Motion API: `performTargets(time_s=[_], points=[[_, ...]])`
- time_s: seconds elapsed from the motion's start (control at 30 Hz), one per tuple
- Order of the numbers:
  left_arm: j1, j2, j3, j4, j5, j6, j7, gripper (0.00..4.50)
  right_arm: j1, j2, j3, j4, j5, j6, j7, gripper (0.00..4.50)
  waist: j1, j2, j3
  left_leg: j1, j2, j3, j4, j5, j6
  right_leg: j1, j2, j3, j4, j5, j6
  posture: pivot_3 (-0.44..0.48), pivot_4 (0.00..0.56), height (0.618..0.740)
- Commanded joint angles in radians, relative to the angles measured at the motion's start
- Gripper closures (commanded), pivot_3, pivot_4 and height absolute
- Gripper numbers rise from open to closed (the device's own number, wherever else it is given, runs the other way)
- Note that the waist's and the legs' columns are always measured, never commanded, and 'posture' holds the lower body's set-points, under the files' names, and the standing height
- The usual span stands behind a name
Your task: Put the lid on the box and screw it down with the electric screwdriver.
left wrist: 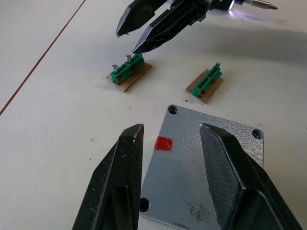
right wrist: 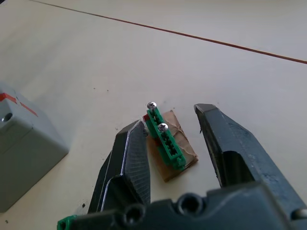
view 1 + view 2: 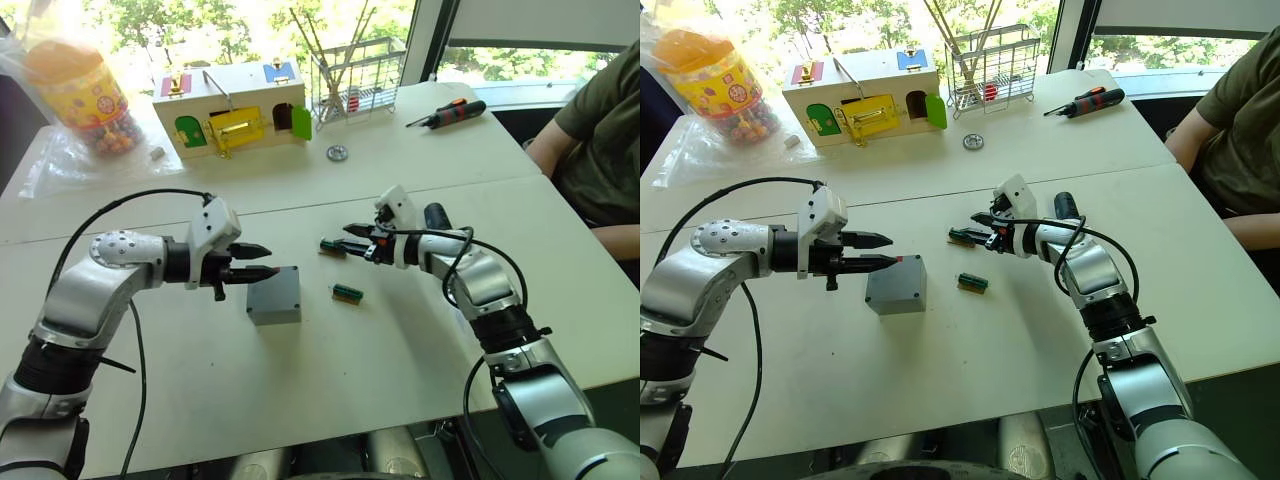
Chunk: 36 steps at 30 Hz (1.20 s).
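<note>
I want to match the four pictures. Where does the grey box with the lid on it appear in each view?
Left eye view: the grey box sits at table centre, under the left gripper.
Right eye view: the same place, just below centre.
Left wrist view: its lid lies between the open black fingers.
Right wrist view: one corner at the picture's edge.
Shared landmark: the green terminal block with two screws, between the right gripper's fingers.

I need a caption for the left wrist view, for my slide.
Open left gripper hovering above the lidded grey box, near two green terminal blocks.
</note>
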Motion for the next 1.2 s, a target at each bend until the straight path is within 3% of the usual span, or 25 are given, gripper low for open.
performTargets(time_s=[0.03, 0.9, 1.0, 1.07, 1.2], points=[[-0.003, 0.018, 0.021, -0.045, -0.017, 0.006, 0.002, 2.64, -0.017, 0.01, -0.018, -0.019, -0.002, -0.013, 0.009, 2.8, -0.001, 0.0, 0.0, 0.0, 0.0, 0.0, 0.0, 0.0, 0.0, 0.0, 0.0, 0.0, 0.0, 0.0, 0.0, 0.0, 0.15, 0.74], [0.003, 0.003, 0.003, 0.003, 0.01, -0.033, 0.011, 2.64, -0.019, 0.058, -0.014, 0.054, -0.061, -0.031, 0.017, 2.8, -0.004, 0.0, 0.0, 0.0, 0.0, 0.0, 0.0, 0.0, 0.0, 0.0, 0.0, 0.0, 0.0, 0.0, 0.0, 0.0, 0.15, 0.74], [0.008, 0.005, -0.001, 0.013, 0.019, -0.047, 0.007, 2.64, -0.017, 0.058, -0.017, 0.052, -0.062, -0.031, 0.016, 3.66, -0.004, 0.0, 0.0, 0.0, 0.0, 0.0, 0.0, 0.0, 0.0, 0.0, 0.0, 0.0, 0.0, 0.0, 0.0, 0.0, 0.15, 0.74], [0.009, 0.005, -0.002, 0.019, 0.023, -0.054, 0.005, 2.64, -0.017, 0.059, -0.019, 0.053, -0.062, -0.032, 0.014, 4.48, -0.004, 0.0, 0.0, 0.0, 0.0, 0.0, 0.0, 0.0, 0.0, 0.0, 0.0, 0.0, 0.0, 0.0, 0.0, 0.0, 0.15, 0.74], [0.014, 0.001, -0.006, 0.025, 0.031, -0.066, 0.001, 2.64, -0.014, 0.062, -0.024, 0.052, -0.06, -0.031, 0.008, 4.48, -0.004, 0.0, 0.0, 0.0, 0.0, 0.0, 0.0, 0.0, 0.0, 0.0, 0.0, 0.0, 0.0, 0.0, 0.0, 0.0, 0.15, 0.74]])
